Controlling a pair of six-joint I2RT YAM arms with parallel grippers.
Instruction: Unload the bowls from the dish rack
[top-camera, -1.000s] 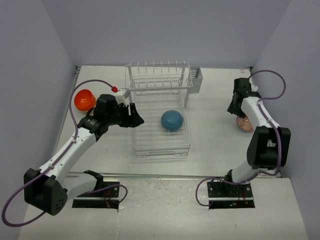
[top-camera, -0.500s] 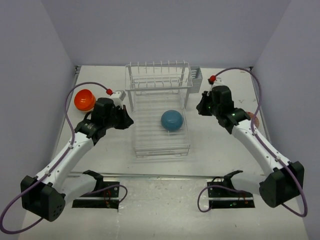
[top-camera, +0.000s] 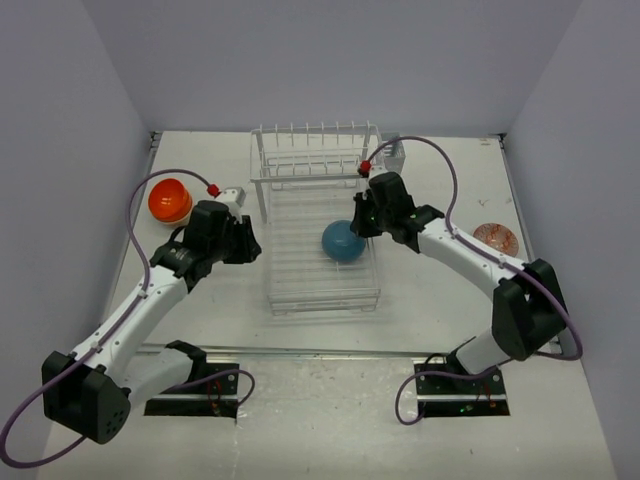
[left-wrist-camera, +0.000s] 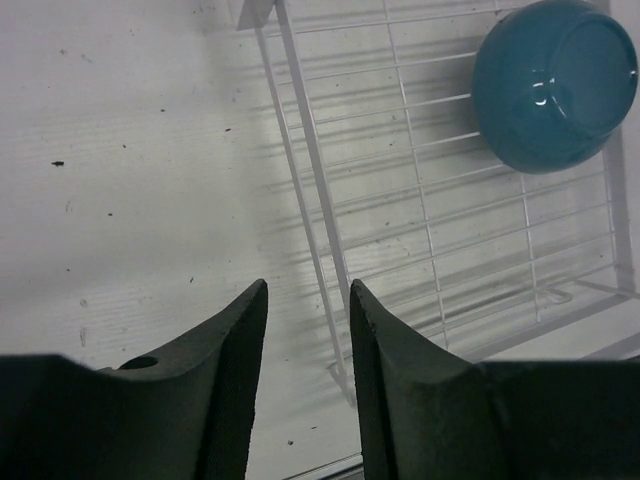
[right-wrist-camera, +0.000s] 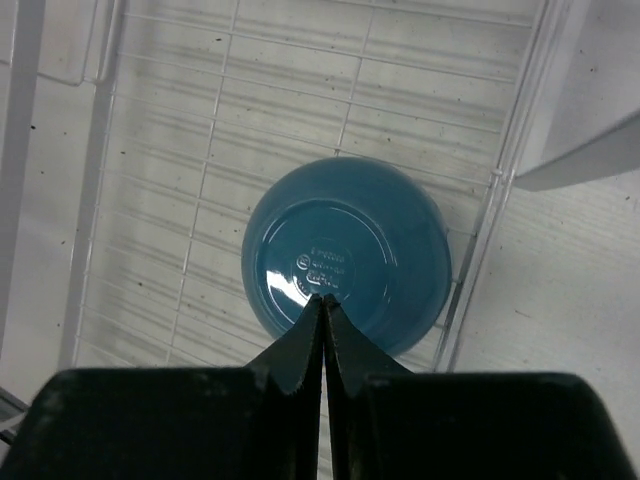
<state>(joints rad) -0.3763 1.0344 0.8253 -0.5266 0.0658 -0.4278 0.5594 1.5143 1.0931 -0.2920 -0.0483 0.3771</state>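
One teal bowl (top-camera: 343, 241) is sitting inside the dish rack (top-camera: 320, 290), with two outside: orange bowl (top-camera: 169, 200) left, speckled bowl (top-camera: 495, 238) right. We're hovering our right gripper (right-wrist-camera: 322, 302) pinched closed and empty above the teal bowl, and our left gripper (left-wrist-camera: 308, 290) a bit parted and empty at the rack's left edge.

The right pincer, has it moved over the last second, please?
Yes. The right pincer swung left, from well right of the white wire dish rack to over it.
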